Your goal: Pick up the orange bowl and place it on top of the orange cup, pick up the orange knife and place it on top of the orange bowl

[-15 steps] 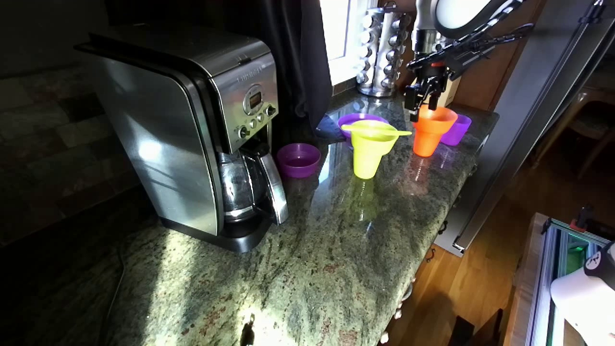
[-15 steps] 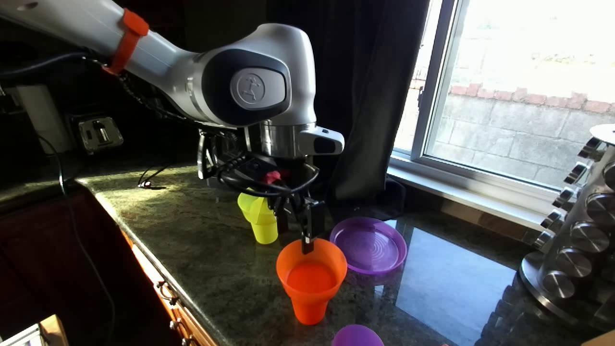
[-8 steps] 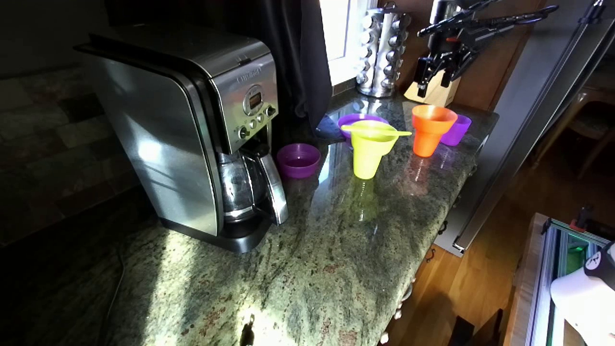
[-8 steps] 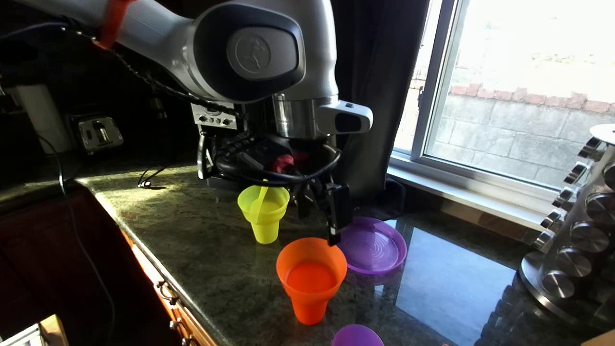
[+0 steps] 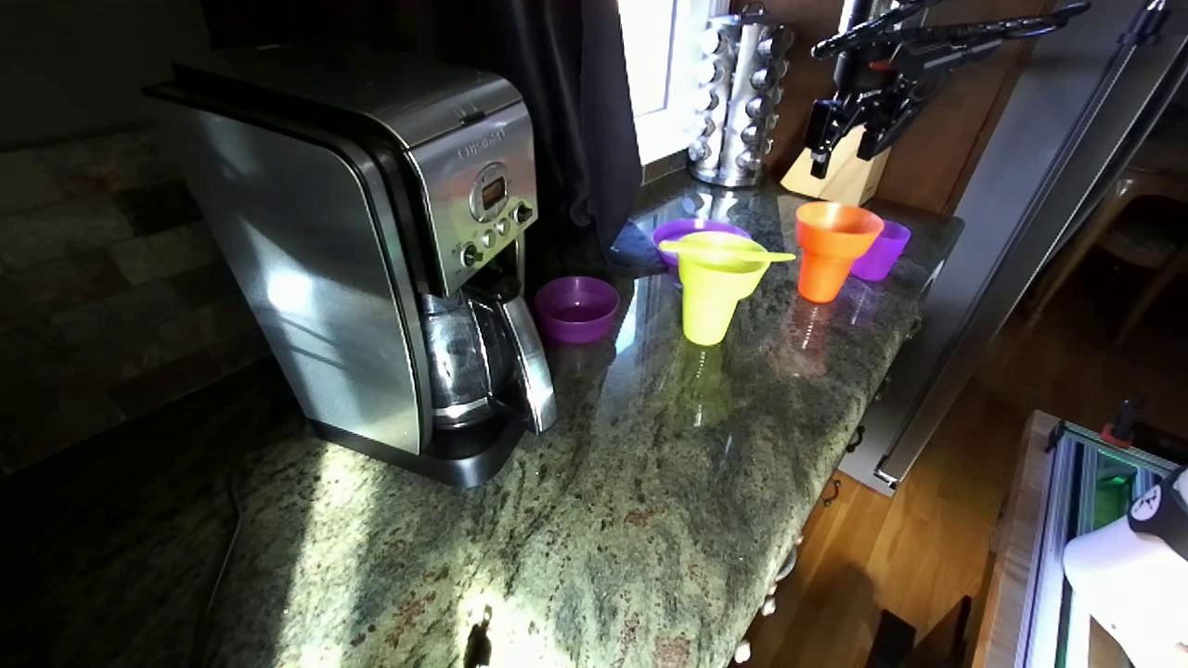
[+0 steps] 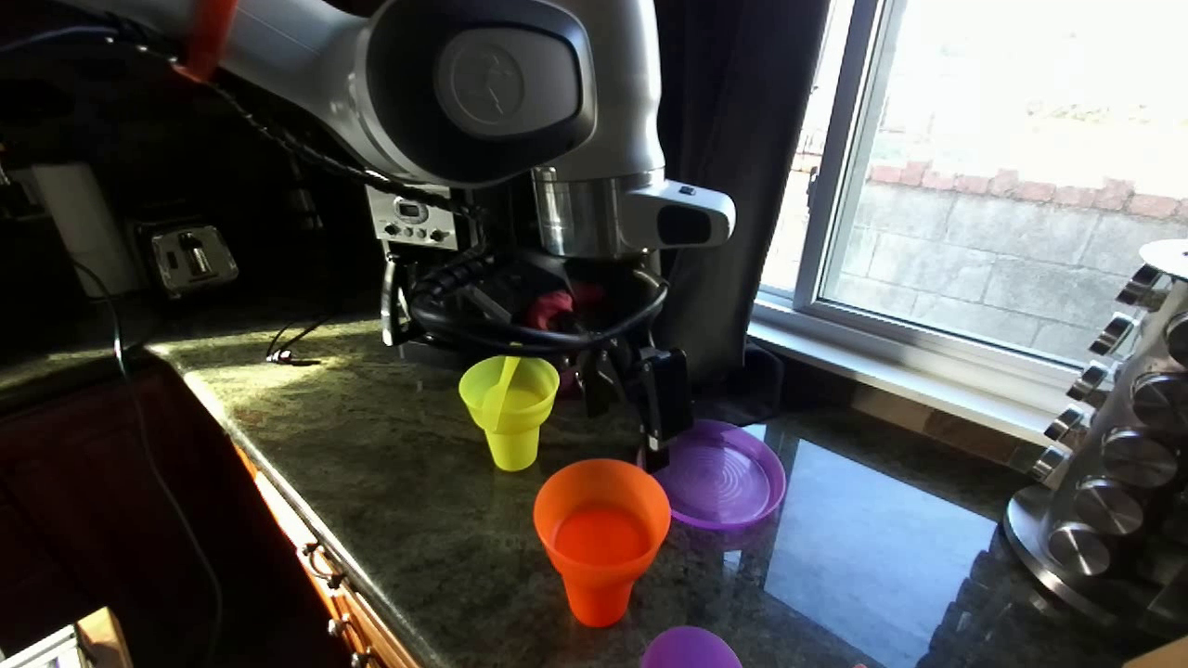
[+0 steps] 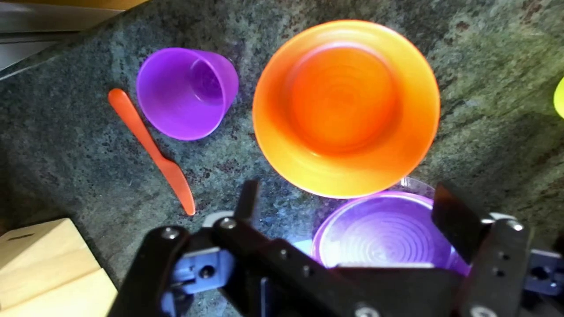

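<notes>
A: Where can the orange bowl (image 6: 601, 520) be found?

B: It is set on top of the orange cup (image 6: 597, 598), right way up, as is shown in both exterior views. The cup is stood on the counter (image 5: 668, 464).

A: And the orange knife (image 7: 156, 154)?

B: In the wrist view it is laid flat on the counter, just beside the purple cup (image 7: 185, 94). A wooden block (image 7: 53, 273) is seen farther off, at the edge of that view.

A: Is anything held by the gripper (image 5: 844, 162)?

B: Nothing is held. Its two fingers (image 7: 456, 220) are spread wide, with a big gap between them. It is hung in the air, higher than the orange bowl, with a space seen between the two.

A: What else is placed close by?

B: A wide purple bowl (image 6: 724, 478) is placed near the orange cup. Whether the two are touching cannot be told.

A: And farther away?

B: A yellow bowl (image 5: 722, 269) is stacked on a yellow cup (image 5: 709, 320), and a thin yellow stick (image 5: 733, 251) is laid across the top. In an exterior view, a small purple bowl (image 5: 577, 311) is seen beside the coffee maker (image 5: 357, 269). A spice rack (image 6: 1109, 445) is stood by the window (image 6: 1012, 186).
</notes>
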Controlling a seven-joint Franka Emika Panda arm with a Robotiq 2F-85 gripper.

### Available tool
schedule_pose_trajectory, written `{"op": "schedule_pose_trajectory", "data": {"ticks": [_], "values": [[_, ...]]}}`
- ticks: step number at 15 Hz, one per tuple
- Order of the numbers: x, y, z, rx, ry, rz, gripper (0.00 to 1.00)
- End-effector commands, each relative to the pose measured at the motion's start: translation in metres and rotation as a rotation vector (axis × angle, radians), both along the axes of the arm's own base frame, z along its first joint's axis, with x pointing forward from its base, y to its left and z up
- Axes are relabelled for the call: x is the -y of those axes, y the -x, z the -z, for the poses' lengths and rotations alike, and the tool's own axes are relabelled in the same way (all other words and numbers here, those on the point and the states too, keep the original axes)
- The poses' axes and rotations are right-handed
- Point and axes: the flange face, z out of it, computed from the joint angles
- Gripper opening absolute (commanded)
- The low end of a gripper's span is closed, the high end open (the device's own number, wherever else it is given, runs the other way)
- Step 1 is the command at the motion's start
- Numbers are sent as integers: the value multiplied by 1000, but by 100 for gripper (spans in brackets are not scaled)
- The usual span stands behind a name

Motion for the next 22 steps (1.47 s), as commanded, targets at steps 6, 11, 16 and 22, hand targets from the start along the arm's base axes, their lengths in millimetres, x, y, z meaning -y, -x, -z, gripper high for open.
{"op": "schedule_pose_trajectory", "data": {"ticks": [6,11,16,22], "values": [[127,-12,-18,23,23,116,100],[170,-30,-1,-41,32,-40,100],[190,-47,30,-130,-12,-167,100],[217,-51,75,-232,-76,-188,100]]}}
